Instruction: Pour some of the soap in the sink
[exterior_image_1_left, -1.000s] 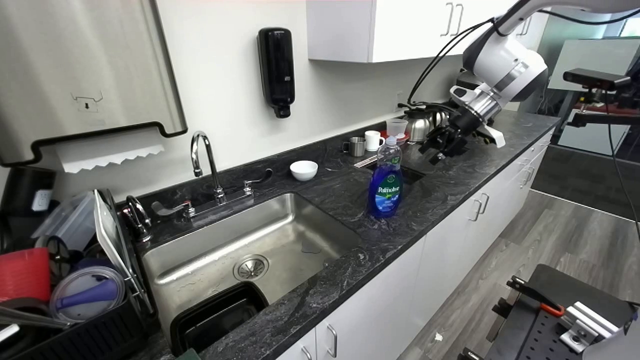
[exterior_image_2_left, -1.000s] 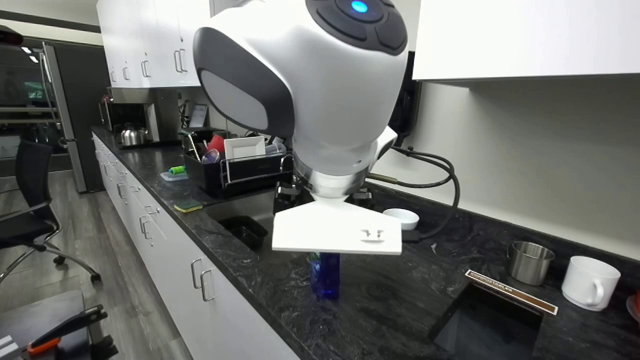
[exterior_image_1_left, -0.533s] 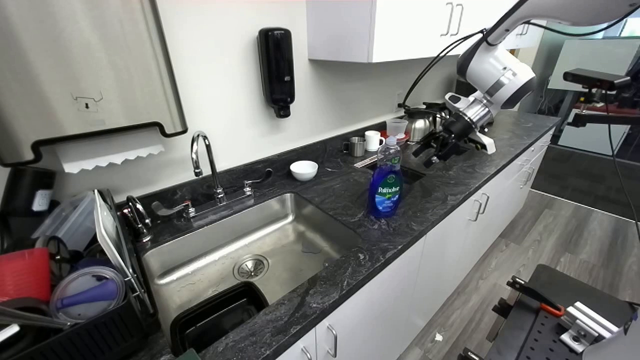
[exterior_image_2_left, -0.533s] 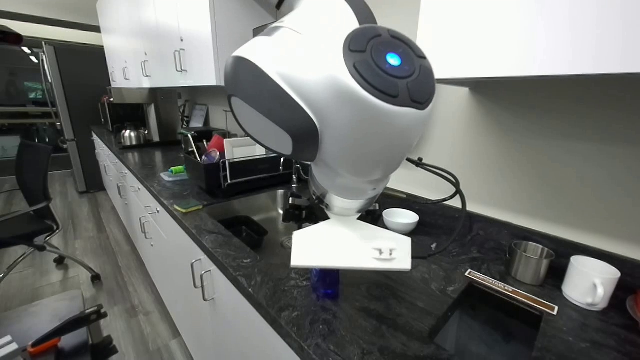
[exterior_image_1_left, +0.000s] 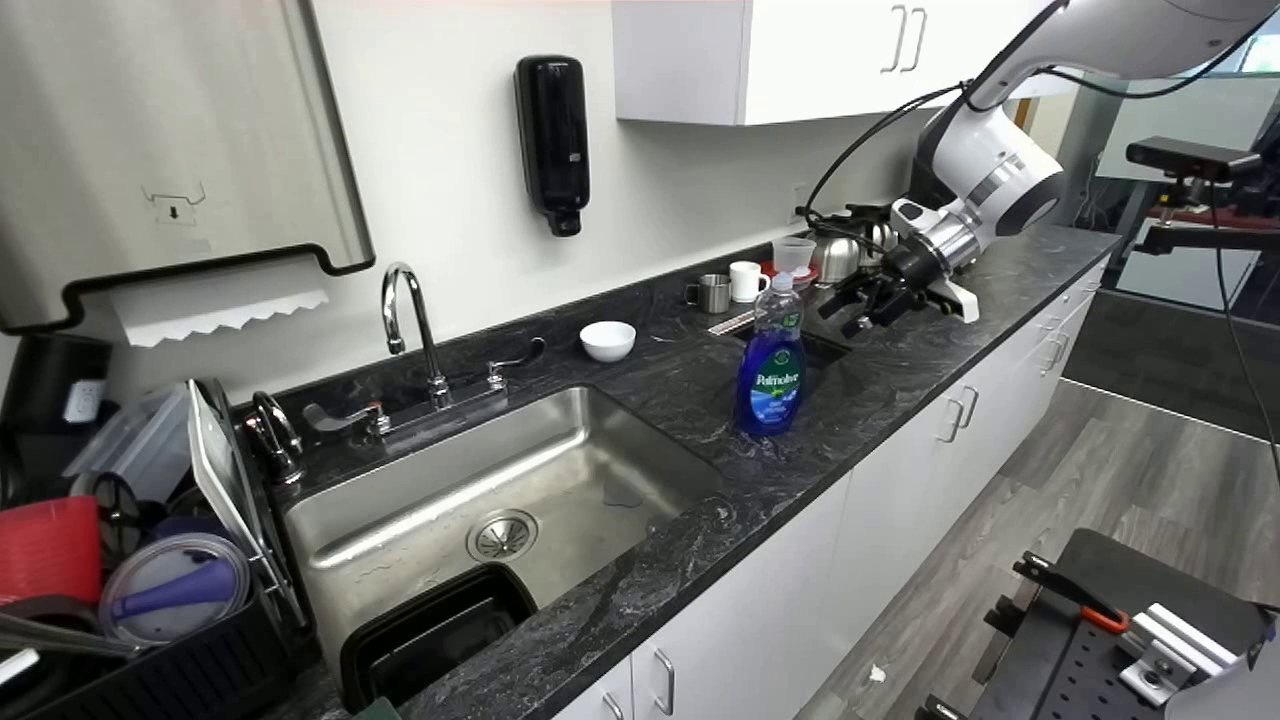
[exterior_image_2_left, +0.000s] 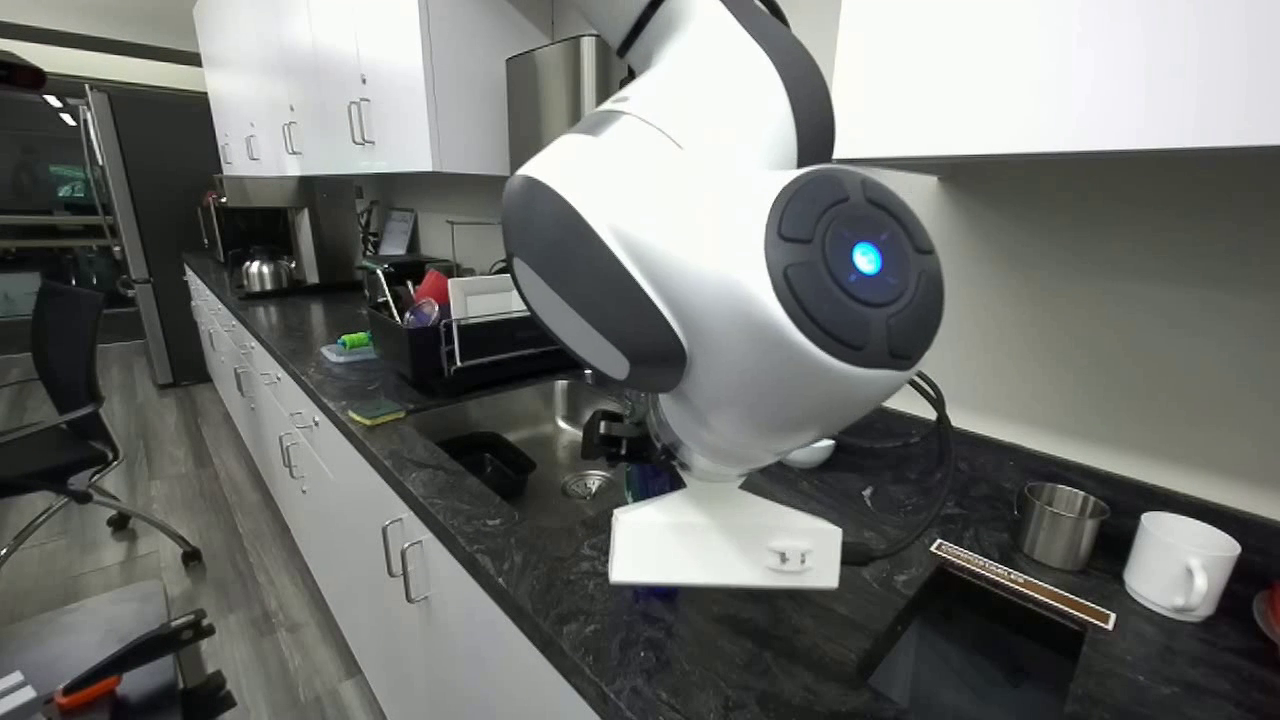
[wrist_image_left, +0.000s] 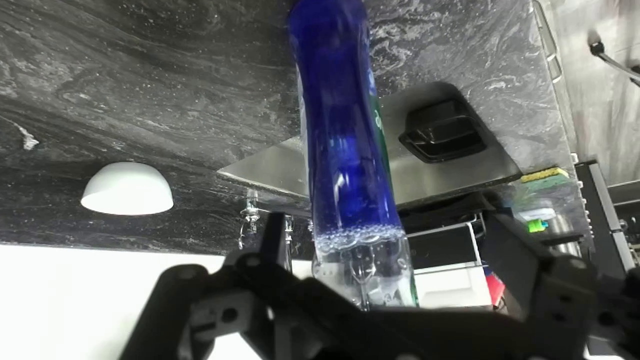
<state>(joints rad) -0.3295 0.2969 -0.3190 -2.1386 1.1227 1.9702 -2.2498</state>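
Note:
The soap (exterior_image_1_left: 770, 380), a clear bottle of blue liquid with a Palmolive label, stands upright on the dark counter just beside the sink (exterior_image_1_left: 400, 520). In the wrist view, where the scene appears upside down, the soap (wrist_image_left: 345, 125) rises between my open fingers, its cap hidden behind the gripper body. My gripper (exterior_image_1_left: 840, 318) is tilted toward the bottle from the side away from the sink, with a gap left between them. Nothing is held. In an exterior view the arm covers most of the soap (exterior_image_2_left: 650, 482), and one finger (exterior_image_2_left: 605, 437) shows past it.
A faucet (exterior_image_1_left: 415, 310) and white bowl (exterior_image_1_left: 608, 341) stand along the wall. A black tub (exterior_image_1_left: 440, 630) sits in the sink, beside a full dish rack (exterior_image_1_left: 170, 650). Behind the bottle are a counter opening (exterior_image_2_left: 985, 640), a steel cup (exterior_image_2_left: 1060, 525) and a white mug (exterior_image_2_left: 1180, 565).
My gripper has moved closer to the soap and a little lower, with the arm shifting toward the wall side. Its jaws have stayed open, and the bottle has not moved.

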